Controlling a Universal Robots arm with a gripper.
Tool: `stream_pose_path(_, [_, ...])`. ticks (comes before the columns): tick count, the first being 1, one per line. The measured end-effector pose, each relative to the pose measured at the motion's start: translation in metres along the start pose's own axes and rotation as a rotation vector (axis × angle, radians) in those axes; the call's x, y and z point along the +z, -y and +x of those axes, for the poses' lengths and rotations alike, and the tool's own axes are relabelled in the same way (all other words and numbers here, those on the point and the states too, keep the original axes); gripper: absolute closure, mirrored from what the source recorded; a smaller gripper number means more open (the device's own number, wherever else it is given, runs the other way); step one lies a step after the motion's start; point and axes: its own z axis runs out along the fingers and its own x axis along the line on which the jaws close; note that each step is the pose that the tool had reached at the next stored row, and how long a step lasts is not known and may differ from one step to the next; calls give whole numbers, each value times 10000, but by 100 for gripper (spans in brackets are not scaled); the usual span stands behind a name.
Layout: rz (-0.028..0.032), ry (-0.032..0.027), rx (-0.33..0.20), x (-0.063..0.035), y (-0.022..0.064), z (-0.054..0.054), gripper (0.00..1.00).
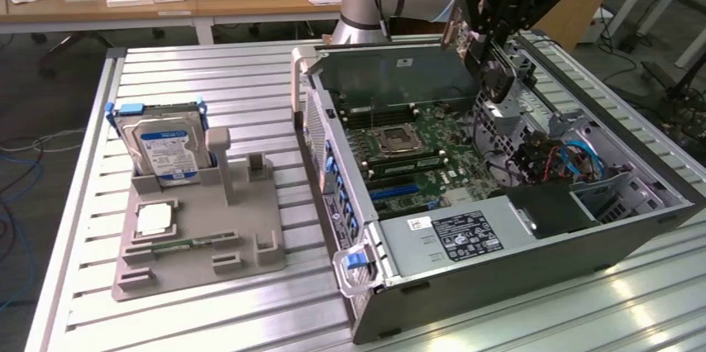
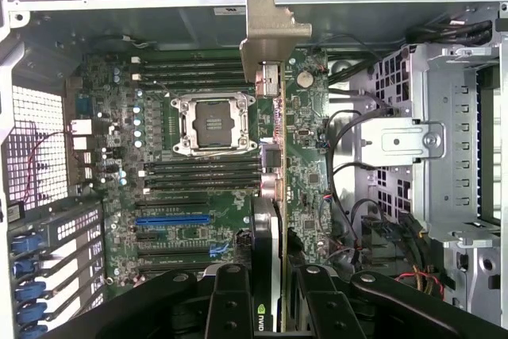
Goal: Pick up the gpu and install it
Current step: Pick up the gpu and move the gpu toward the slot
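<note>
The gripper hangs over the open computer case, at about 1 o'clock in the exterior view. It pinches the graphics card between its 2 fingers. The card is in the air above the far end of the case and touches nothing else.

In the wrist view the graphics card is seen edge-on. The black fingers press on both of its faces, and the gripper is closed around the end with the black cooler. The silver bracket is at the other end, away from the gripper. Behind the card lies the green motherboard with its processor socket and 1 blue slot – the card is not seated in any slot.

On the metal table, at 9 o'clock from the case in the exterior view, lies a grey tray. A hard drive with a blue and white label stands upright at the far end of the tray – well apart from the gripper.
</note>
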Motion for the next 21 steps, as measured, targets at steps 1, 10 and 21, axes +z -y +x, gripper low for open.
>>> stream_pose_path(1, [0,0,-1,0,0,-5,73])
stream_pose_path(10, [0,0,-1,1,-2,-36,73])
stream_pose_path(21, [1,0,-1,2,-34,-34,73])
